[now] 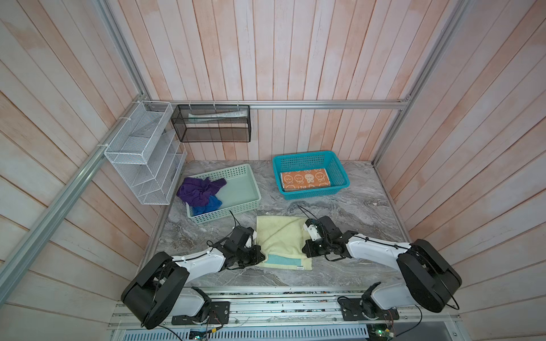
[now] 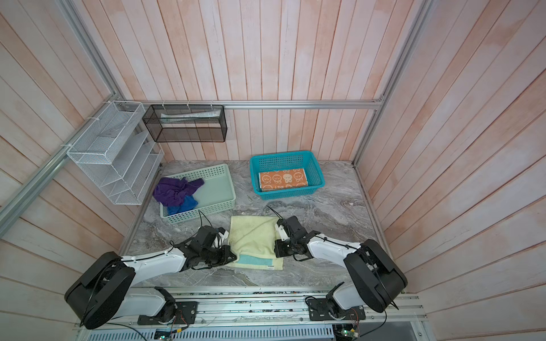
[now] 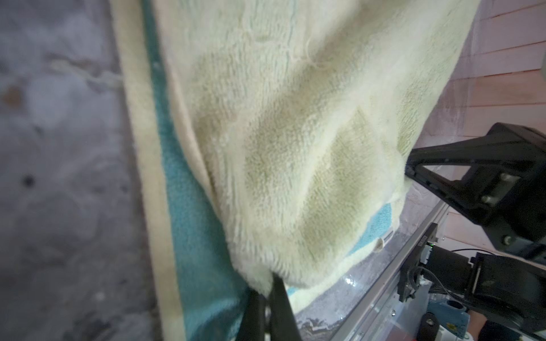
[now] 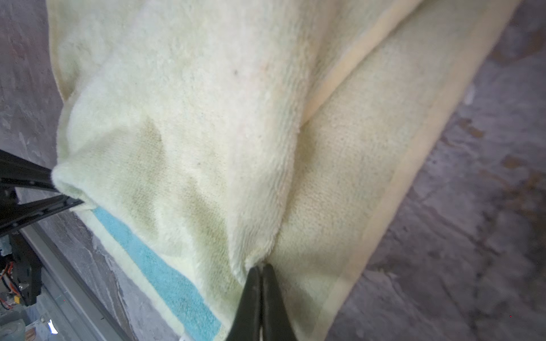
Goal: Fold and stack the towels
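A pale-yellow towel with a teal band (image 1: 280,239) (image 2: 254,239) lies on the marble table between both arms, its top layer folded toward the front. In the wrist views my left gripper (image 3: 267,283) (image 1: 261,256) is shut on that layer's left corner and my right gripper (image 4: 261,267) (image 1: 305,251) on its right corner, both held just above the teal band (image 4: 153,265). An orange towel with cartoon faces (image 1: 304,180) lies folded in the teal basket (image 1: 339,171). A purple towel (image 1: 196,190) and a blue towel (image 1: 206,205) lie crumpled in the mint-green basket (image 1: 248,189).
A white wire rack (image 1: 141,153) hangs on the left wall and a black mesh basket (image 1: 211,124) on the back wall. A metal rail (image 1: 266,298) runs along the table's front edge, close to the towel's near hem.
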